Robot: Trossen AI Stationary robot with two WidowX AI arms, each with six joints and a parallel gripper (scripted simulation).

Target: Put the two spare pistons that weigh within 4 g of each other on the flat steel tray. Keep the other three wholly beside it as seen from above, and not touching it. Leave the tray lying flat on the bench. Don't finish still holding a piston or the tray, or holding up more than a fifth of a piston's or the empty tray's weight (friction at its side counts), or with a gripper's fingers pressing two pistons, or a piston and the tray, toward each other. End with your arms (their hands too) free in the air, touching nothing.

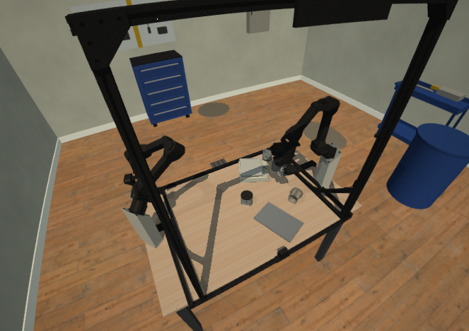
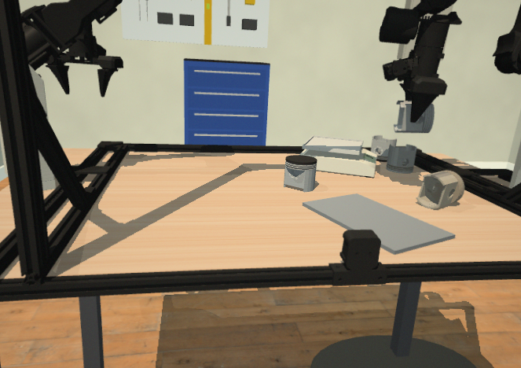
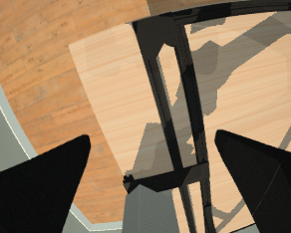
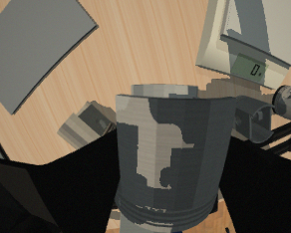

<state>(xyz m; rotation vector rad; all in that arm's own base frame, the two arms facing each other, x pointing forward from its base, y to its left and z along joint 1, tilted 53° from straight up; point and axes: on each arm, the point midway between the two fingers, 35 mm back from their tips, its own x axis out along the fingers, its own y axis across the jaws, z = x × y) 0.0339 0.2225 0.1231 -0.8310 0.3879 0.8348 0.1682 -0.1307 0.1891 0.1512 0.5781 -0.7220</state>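
The flat steel tray [image 1: 277,221] [image 2: 378,223] [image 4: 35,45] lies on the bench with nothing on it. My right gripper [image 2: 416,118] [image 4: 165,132] is shut on a grey piston [image 2: 427,113] [image 4: 159,174], held in the air above the bench. A dark-topped piston [image 1: 246,198] [image 2: 299,173] stands beside the tray. A paler piston [image 1: 295,194] [image 2: 441,189] [image 4: 85,124] lies on its side behind the tray's right part. Two pistons [image 2: 401,158] [image 2: 379,145] [image 4: 253,119] stand open end up by the scale. My left gripper [image 2: 86,93] [image 3: 153,138] is open, empty and high.
A white scale [image 1: 253,179] [image 2: 343,165] [image 4: 214,55] stands at the back, its display showing 0 in the right wrist view. Black frame rails [image 2: 191,277] border the bench, and a small black camera [image 1: 282,251] [image 2: 360,249] sits on the front rail.
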